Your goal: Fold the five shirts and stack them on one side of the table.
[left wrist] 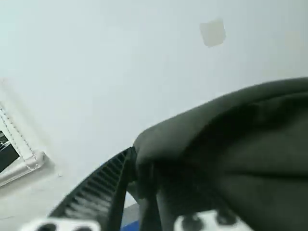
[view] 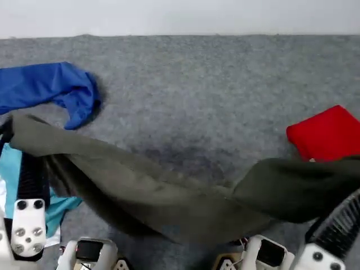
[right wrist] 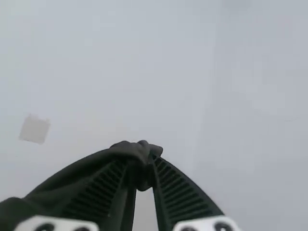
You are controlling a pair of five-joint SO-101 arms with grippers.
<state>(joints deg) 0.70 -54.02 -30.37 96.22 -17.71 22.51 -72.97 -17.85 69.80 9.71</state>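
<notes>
A dark olive shirt [view: 163, 197] hangs stretched above the grey table between my two arms, sagging in the middle. My left gripper [view: 8, 130] at the left edge is shut on one end of the olive shirt [left wrist: 231, 139]. My right gripper [right wrist: 142, 161] is shut on a bunched bit of the olive shirt [right wrist: 137, 149], held up toward the wall; in the high view that end drapes over the right arm [view: 332, 225]. A crumpled blue shirt [view: 53, 87] lies at the back left. A folded red shirt [view: 326, 134] lies at the right edge. A teal shirt [view: 14, 169] lies under the left arm.
The grey felt table [view: 214, 84] runs back to a white wall. Both arm bases [view: 90, 253] stand at the front edge.
</notes>
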